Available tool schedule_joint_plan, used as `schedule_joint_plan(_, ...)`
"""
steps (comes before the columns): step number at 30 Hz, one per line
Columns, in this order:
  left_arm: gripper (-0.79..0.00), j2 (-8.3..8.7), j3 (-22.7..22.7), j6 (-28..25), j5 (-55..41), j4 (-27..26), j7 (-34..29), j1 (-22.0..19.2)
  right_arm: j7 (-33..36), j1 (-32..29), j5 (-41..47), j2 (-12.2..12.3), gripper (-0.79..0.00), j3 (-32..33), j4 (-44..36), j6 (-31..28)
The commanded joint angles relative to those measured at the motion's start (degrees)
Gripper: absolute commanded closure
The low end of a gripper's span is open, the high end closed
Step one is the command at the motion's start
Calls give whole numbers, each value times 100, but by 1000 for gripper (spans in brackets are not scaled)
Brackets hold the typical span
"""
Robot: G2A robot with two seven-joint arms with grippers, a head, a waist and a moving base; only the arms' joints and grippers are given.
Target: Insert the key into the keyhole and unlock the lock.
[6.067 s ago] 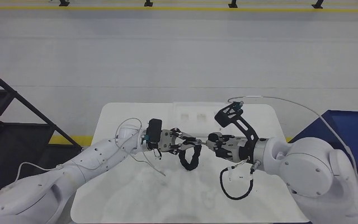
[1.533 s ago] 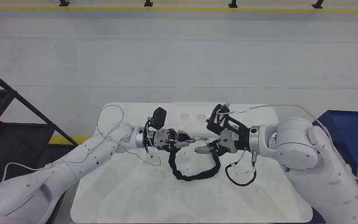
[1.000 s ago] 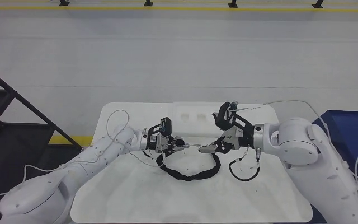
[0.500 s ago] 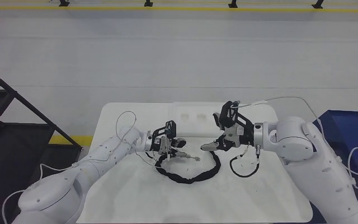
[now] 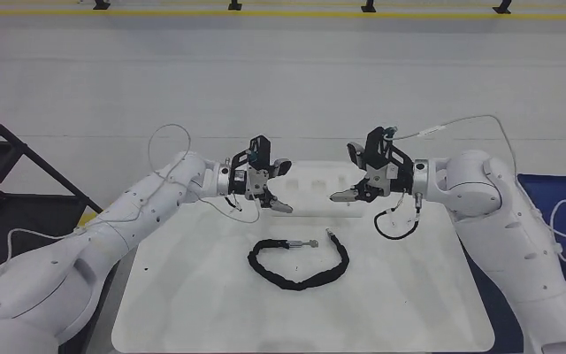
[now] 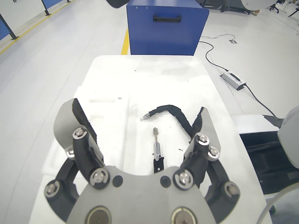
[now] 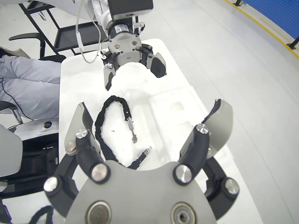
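The black cable lock (image 5: 296, 276) lies in an open curve on the white table (image 5: 177, 292). Its metal cylinder end (image 6: 157, 150) has the key (image 6: 155, 133) sticking out of it, and the free pin end (image 6: 144, 117) rests apart from the cylinder. The key (image 5: 308, 243) points to the right and the pin end (image 5: 329, 234) toward the far edge. My left gripper (image 5: 281, 186) hangs open above the table, beyond the lock, holding nothing. My right gripper (image 5: 345, 177) faces it, also open with nothing in it. In the right wrist view the lock (image 7: 109, 122), key (image 7: 134, 138) and left gripper (image 7: 135, 75) lie ahead.
A white foam tray with shallow recesses (image 5: 309, 186) sits at the table's far middle, under both grippers. A blue cabinet (image 6: 163, 24) stands past the table's right end, and a black rack (image 5: 35, 177) stands on the left.
Both grippers have let go of the lock and key, opened, and moved toward the far side. The cable lock now lies on the table with its pin end free.
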Motion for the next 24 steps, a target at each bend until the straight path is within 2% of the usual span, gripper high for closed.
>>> schedule_joint_plan(1,-785,149,0,0,-480,-122,-392,-232,-7,205,43,-17,-785,-37,188,-93)
schedule_joint_plan(6,-785,411,0,0,-1795,-354,-1493,-713,40,648,260,-56,-785,-154,618,-355)
schedule_joint_plan(11,-785,566,0,0,-2916,-389,-2574,-1130,285,1038,538,-85,-785,-326,915,-485)
schedule_joint_plan(17,-785,574,-1,0,-3642,-270,-3251,-1283,386,1459,709,-133,-785,-515,1269,-589)
schedule_joint_plan(24,-784,504,-30,0,-3762,-151,-3365,-1290,387,1643,783,-174,-785,-664,1449,-672)
